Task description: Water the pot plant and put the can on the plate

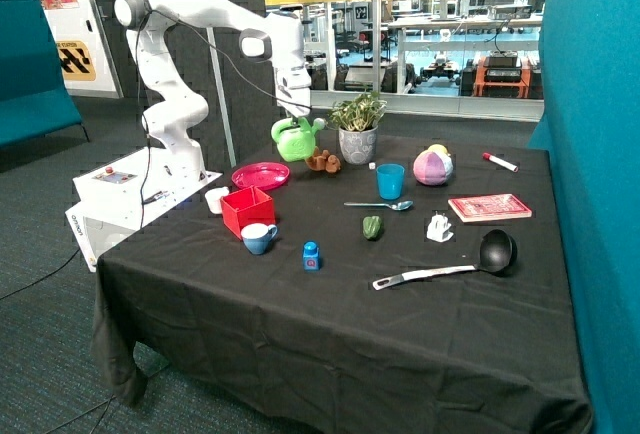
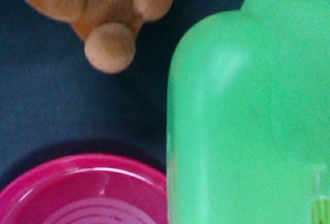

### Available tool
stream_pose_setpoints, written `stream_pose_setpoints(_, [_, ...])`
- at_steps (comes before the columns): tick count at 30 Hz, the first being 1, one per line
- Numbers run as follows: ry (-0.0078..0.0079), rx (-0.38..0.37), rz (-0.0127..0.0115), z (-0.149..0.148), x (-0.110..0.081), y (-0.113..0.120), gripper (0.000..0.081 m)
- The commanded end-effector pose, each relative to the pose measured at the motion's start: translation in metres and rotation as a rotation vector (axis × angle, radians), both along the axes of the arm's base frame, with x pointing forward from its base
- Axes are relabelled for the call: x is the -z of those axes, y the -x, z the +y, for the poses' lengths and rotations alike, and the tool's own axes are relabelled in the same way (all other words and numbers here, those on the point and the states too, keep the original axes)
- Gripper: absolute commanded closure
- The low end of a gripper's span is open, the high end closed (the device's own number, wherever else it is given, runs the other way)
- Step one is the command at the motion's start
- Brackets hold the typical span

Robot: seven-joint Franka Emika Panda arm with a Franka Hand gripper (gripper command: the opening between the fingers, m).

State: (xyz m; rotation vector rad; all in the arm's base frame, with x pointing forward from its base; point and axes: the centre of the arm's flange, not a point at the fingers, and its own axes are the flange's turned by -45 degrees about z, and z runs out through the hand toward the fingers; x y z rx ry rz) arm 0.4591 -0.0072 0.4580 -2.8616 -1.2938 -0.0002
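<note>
Outside view: the arm reaches down from the upper left of the frame, its gripper at the top of the can, which hangs clear of the black table just left of the plant. The can's spout points right, toward the pot, its tip near the pot's rim, so its long axis runs left to right across the upper centre of the frame. The gripper evidently carries the can by its handle, since the can is off the cloth, but how far the fingers are closed cannot be told from either view. The plate lies on the table below and left of the can, near it and apart from it, with a brown soft toy on the cloth just right of the can's base. Wrist view: the can fills the right half of the frame, the plate's rim shows at the lower left and the toy at the upper left, dark cloth between them. Judgement: the can is at or near the pouring position; setting it down calls for a short travel away from the pot, down and leftward in the outside view, onto the plate.
</note>
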Motion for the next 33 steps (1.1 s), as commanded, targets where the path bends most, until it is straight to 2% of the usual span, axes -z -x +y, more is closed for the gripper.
stream_pose_setpoints(1, [0.001, 0.047, -0.0003, -0.016, 0.013, 0.026, 0.0808])
stream_pose_setpoints(9, [0.001, 0.052, -0.0003, -0.009, 0.029, 0.051, 0.0808])
stream_pose_setpoints(17, [0.001, 0.047, -0.0003, -0.004, 0.033, 0.061, 0.0808])
stream_pose_setpoints(24, [0.001, 0.129, -0.0002, -0.018, 0.042, 0.078, 0.0808])
stream_pose_setpoints(33, [0.001, 0.16, -0.0002, -0.023, 0.054, 0.091, 0.0808])
